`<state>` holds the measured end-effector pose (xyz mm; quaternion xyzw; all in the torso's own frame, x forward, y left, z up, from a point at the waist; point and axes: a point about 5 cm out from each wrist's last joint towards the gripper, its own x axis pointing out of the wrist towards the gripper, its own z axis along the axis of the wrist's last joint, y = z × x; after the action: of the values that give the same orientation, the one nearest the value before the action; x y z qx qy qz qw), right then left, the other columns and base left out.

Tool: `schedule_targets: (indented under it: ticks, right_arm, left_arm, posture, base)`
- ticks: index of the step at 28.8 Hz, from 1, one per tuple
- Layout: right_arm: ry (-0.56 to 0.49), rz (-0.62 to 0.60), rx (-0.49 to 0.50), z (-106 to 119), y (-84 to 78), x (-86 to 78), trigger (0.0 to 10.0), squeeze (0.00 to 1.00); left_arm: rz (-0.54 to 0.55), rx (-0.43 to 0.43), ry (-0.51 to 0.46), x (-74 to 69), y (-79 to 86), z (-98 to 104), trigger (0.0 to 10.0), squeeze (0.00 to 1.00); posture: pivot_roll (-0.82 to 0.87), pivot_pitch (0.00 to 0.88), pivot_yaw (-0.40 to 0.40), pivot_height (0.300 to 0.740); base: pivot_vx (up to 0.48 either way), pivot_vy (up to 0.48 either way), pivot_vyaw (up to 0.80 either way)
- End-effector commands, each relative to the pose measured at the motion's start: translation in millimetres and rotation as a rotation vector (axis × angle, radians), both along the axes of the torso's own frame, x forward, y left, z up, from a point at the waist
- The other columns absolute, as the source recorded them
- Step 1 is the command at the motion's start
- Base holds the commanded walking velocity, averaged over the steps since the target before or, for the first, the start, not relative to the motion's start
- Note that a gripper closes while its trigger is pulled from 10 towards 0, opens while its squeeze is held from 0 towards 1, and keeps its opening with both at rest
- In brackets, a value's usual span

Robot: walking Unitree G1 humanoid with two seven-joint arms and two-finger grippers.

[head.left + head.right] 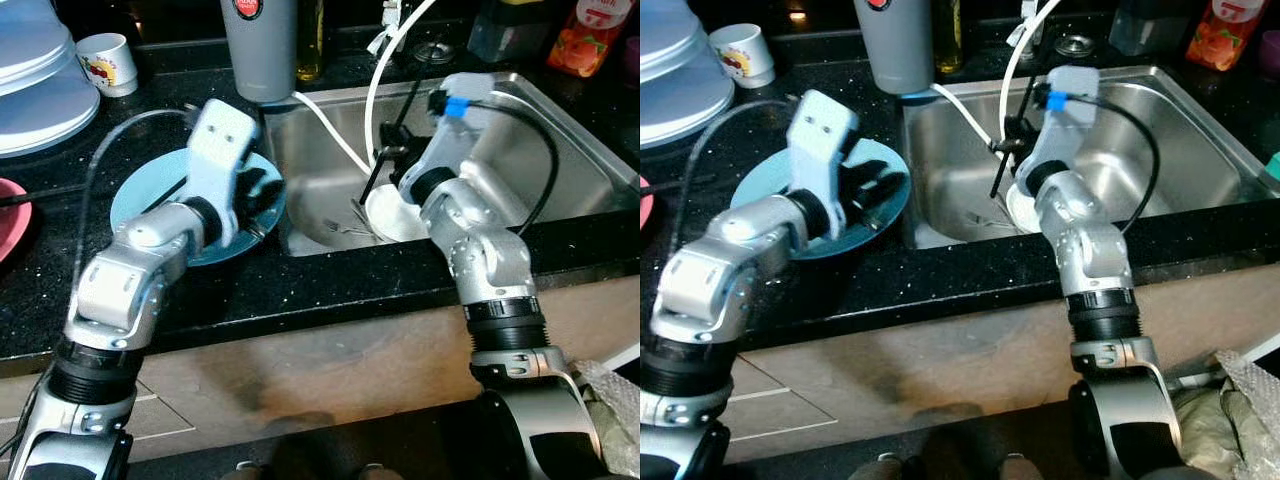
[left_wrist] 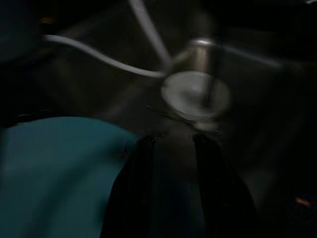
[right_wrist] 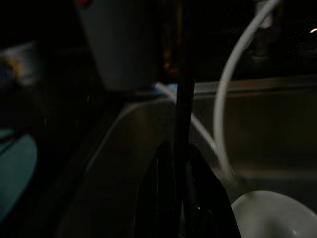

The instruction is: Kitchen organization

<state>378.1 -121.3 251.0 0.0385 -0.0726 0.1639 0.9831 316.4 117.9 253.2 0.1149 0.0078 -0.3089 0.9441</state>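
left gripper point(image 1: 872, 190) sits over the blue plate point(image 1: 150, 190) on the black desk point(image 1: 330, 285), just beside the sink's point(image 1: 560, 130) left rim. its fingers point(image 2: 143, 188) are spread a little apart with the plate's edge running between them, though the wrist view is too dark and blurred to say if they touch it. over in the sink, right gripper point(image 1: 385, 160) is up above a white bowl point(image 1: 395, 215), fingers point(image 3: 166, 198) pinched close on a thin black rod point(image 3: 182, 99) standing upright. a white hose point(image 1: 385, 70) loops down into the basin, and cutlery point(image 1: 345, 228) lies on the sink floor by the bowl. grey tumbler point(image 1: 258, 45) stands at the back edge, a small printed cup point(image 1: 108, 62) and stacked pale plates point(image 1: 35, 85) far left.
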Motion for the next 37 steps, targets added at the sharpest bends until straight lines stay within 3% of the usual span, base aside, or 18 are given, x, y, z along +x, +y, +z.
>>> schedule_targets:
  ticks: [1,2,3,4,5,6,13,19,20,22,24,25,26,32,34,35,36,37]
  right_arm:
    - [-0.002,0.015,-0.040,-5.0,2.8,0.3,0.7,0.00]
    - [0.034,0.044,-0.101,-14.4,6.2,0.6,2.4,0.00]
    - [0.034,0.044,-0.101,-14.4,6.2,0.6,2.4,0.00]
    - [0.068,0.062,-0.150,-23.7,7.6,1.0,8.3,0.00]
    - [0.068,0.062,-0.150,-23.7,7.6,1.0,8.3,0.00]
    - [0.101,0.072,-0.182,-31.0,8.1,1.1,10.0,0.00]
    - [0.186,0.080,-0.232,-43.7,5.5,2.5,10.0,0.00]
    - [0.212,0.091,-0.232,-47.8,4.1,3.5,10.0,0.00]
    - [0.218,0.096,-0.229,-48.6,4.0,3.6,10.0,0.67]
    - [0.221,0.096,-0.233,-49.2,3.9,3.4,10.0,1.00]
    - [0.220,0.083,-0.242,-49.5,3.0,4.1,10.0,0.96]
    - [0.215,0.067,-0.255,-49.4,1.8,4.7,10.0,0.15]
    - [0.205,0.052,-0.255,-48.1,0.4,5.4,10.0,0.00]
    - [0.145,-0.010,-0.217,-34.6,-7.4,8.4,10.0,0.00]
    - [0.094,-0.042,-0.164,-20.5,-12.0,9.5,10.0,0.00]
    - [0.080,-0.032,-0.130,-13.9,-10.6,8.4,10.0,0.00]
    - [0.080,-0.032,-0.130,-13.9,-10.6,8.4,10.0,0.00]
    - [0.072,-0.017,-0.112,-9.9,-8.3,7.0,10.0,0.00]
  left_arm:
    - [-0.026,0.027,0.002,-2.1,-2.7,-0.6,10.0,0.00]
    - [-0.032,0.049,0.005,-2.4,-3.7,-2.9,10.0,0.00]
    - [-0.032,0.049,0.005,-2.4,-3.7,-2.9,10.0,0.00]
    - [-0.034,0.066,0.010,-2.4,-4.3,-5.2,10.0,0.00]
    - [-0.034,0.066,0.010,-2.4,-4.3,-5.2,10.0,0.00]
    - [-0.037,0.077,0.015,-2.6,-4.8,-6.8,10.0,0.00]
    - [-0.030,0.170,0.010,-2.5,-2.2,-13.8,10.0,0.00]
    - [-0.031,0.173,0.011,-1.4,-1.4,-12.8,10.0,0.00]
    - [-0.031,0.171,0.012,-1.3,-1.2,-12.4,10.0,0.00]
    - [-0.029,0.167,0.012,-1.3,-0.9,-11.8,10.0,0.00]
    - [-0.025,0.163,0.015,-0.9,-0.3,-11.6,10.0,0.00]
    - [-0.016,0.160,0.012,-0.4,0.7,-10.9,10.0,0.00]
    - [-0.006,0.155,0.011,0.3,1.8,-9.9,10.0,0.00]
    - [0.095,0.127,-0.010,6.4,14.6,-1.0,10.0,0.00]
    - [0.243,0.105,-0.026,15.0,36.3,8.5,10.0,0.00]
    - [0.306,0.110,-0.024,17.9,50.0,12.2,10.0,0.56]
    - [0.306,0.110,-0.024,17.9,50.0,12.2,10.0,0.56]
    - [0.341,0.108,-0.017,19.2,59.5,14.7,10.0,1.00]
  posture:
    - [0.02,0.106,0.020,0.740]
    - [0.02,0.109,0.020,0.740]
    - [0.02,0.109,0.020,0.740]
    - [0.02,0.111,0.019,0.740]
    - [0.02,0.111,0.019,0.740]
    - [0.02,0.112,0.018,0.740]
    - [0.02,0.114,0.016,0.740]
    - [0.02,0.115,0.017,0.740]
    - [0.02,0.115,0.016,0.740]
    - [0.02,0.115,0.016,0.740]
    - [0.02,0.115,0.017,0.740]
    - [0.02,0.115,0.017,0.740]
    - [0.02,0.113,0.017,0.740]
    - [0.02,0.111,0.016,0.740]
    - [0.02,0.110,0.014,0.740]
    - [0.02,0.110,0.015,0.740]
    - [0.02,0.110,0.015,0.740]
    - [0.02,0.110,0.012,0.740]
  base:
    - [0.000,0.000,0.00]
    - [0.000,0.000,0.00]
    - [0.000,0.000,0.00]
    - [0.000,0.000,0.00]
    - [0.000,0.000,0.00]
    - [0.000,0.000,0.00]
    - [0.000,0.000,0.00]
    - [0.000,0.000,0.00]
    - [0.000,0.000,0.00]
    - [0.000,0.000,0.00]
    - [0.000,0.000,0.00]
    - [0.000,0.000,0.00]
    - [0.000,0.000,0.00]
    - [0.000,0.000,0.00]
    - [0.000,0.000,0.00]
    - [0.000,0.000,0.00]
    - [0.000,0.000,0.00]
    - [0.000,0.000,0.00]
